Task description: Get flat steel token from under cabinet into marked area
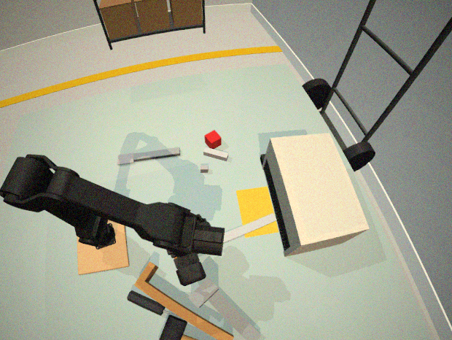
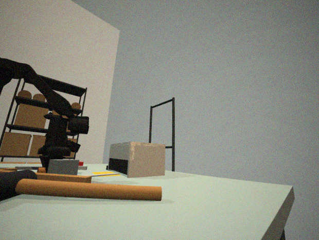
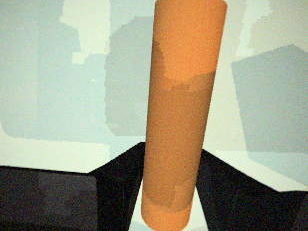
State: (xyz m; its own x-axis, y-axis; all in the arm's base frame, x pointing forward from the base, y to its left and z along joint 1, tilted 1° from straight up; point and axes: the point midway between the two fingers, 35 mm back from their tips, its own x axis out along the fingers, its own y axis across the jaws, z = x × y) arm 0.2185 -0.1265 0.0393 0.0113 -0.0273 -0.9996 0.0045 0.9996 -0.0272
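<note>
My gripper [image 2: 44,167] [image 3: 168,150] is shut on an orange cylindrical handle [image 3: 182,104], low over the table left of the marked area. In the top view the arm hides the fingertips. A thin pale strip [image 1: 250,227] [image 2: 104,175] runs from beneath the gripper, across the yellow marked area [image 1: 251,201] [image 2: 99,172], to the dark front opening of the cabinet [image 1: 321,190] [image 2: 146,161]. It appears to belong to the held tool, but the joint is hidden. The strip's far end is hidden at the opening. The steel token is not visible in any view.
A red cube [image 1: 213,138], a white bar [image 1: 215,154], a small grey block [image 1: 204,168] and a long grey bar [image 1: 159,154] lie beyond the arm. An orange angled bar [image 1: 175,305] and a grey angled piece [image 1: 233,314] lie on the near side.
</note>
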